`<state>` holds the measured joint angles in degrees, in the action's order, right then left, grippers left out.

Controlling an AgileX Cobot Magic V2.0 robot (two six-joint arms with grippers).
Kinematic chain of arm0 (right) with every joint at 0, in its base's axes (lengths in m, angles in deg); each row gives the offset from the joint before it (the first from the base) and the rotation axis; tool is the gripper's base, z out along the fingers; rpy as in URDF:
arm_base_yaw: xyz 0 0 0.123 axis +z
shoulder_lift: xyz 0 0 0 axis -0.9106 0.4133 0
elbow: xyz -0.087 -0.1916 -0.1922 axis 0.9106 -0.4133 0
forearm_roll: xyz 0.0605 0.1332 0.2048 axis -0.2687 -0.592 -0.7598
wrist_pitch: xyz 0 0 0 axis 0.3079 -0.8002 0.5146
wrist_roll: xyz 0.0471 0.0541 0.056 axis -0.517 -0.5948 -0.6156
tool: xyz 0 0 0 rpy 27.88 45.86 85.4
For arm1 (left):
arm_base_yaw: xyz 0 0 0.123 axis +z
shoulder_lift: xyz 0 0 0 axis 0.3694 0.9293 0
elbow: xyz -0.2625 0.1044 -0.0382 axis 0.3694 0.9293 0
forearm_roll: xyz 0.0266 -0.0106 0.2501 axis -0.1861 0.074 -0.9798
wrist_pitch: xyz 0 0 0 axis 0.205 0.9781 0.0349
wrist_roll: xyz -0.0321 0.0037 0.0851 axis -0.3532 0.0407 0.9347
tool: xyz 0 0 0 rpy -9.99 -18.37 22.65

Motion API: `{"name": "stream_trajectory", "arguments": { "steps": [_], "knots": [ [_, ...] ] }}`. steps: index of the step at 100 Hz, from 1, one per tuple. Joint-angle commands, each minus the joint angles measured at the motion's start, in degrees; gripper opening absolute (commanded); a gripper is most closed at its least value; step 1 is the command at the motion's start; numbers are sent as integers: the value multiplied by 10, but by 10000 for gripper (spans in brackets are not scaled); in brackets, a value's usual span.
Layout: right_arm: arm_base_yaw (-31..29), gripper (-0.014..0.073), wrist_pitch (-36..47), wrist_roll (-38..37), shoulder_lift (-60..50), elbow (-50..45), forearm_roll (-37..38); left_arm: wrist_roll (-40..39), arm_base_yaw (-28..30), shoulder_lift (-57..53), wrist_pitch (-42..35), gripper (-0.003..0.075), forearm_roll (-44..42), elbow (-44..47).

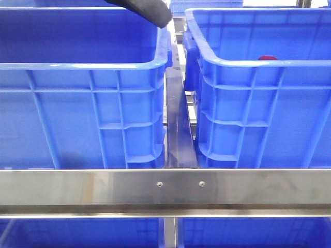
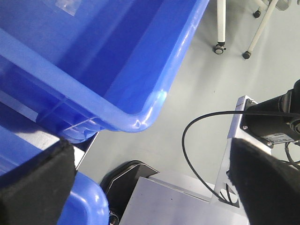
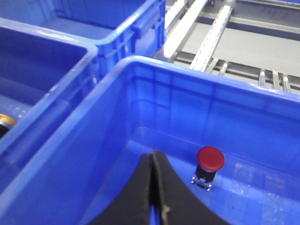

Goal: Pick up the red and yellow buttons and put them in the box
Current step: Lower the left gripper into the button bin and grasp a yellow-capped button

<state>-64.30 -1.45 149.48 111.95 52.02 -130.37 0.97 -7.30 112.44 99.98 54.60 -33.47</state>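
Right jaws (image 3: pixel 154 187) pressed together, empty, beside red button (image 3: pixel 210 158) in blue crate (image 3: pixel 140 70), left jaws (image 2: pixel 150 183) spread wide

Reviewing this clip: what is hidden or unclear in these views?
- Yellow button: right wrist view, cut by the frame edge.
- Red button: front view, only its top shows over the right crate's rim.
- Left gripper: front view, partly out of frame.
- Crate floors: front view, behind the walls.

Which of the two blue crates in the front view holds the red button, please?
The right crate; the red button peeks over its rim.
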Motion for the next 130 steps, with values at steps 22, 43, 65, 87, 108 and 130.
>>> {"name": "stream_trajectory", "arguments": {
  "steps": [22,43,65,87,108,130],
  "knots": [
    [-1,-58,2,-5,-61,-9,-21,-75,49,-28,6,618,-108,-67],
    [-1,-58,-6,-5,-61,-9,-30,-318,79,-23,-26,618,-342,-78],
    [-1,-58,-5,-4,-61,-9,-30,-441,78,22,-46,618,-434,-78],
    [-1,-58,-5,-4,-61,-9,-30,-492,78,71,-60,618,-446,-78],
    [-1,-58,-5,-4,-61,-9,-30,-502,78,104,-72,618,-440,-78],
    [-1,-58,-5,-4,-61,-9,-30,-502,78,136,-80,618,-440,-78]
  ]
}}
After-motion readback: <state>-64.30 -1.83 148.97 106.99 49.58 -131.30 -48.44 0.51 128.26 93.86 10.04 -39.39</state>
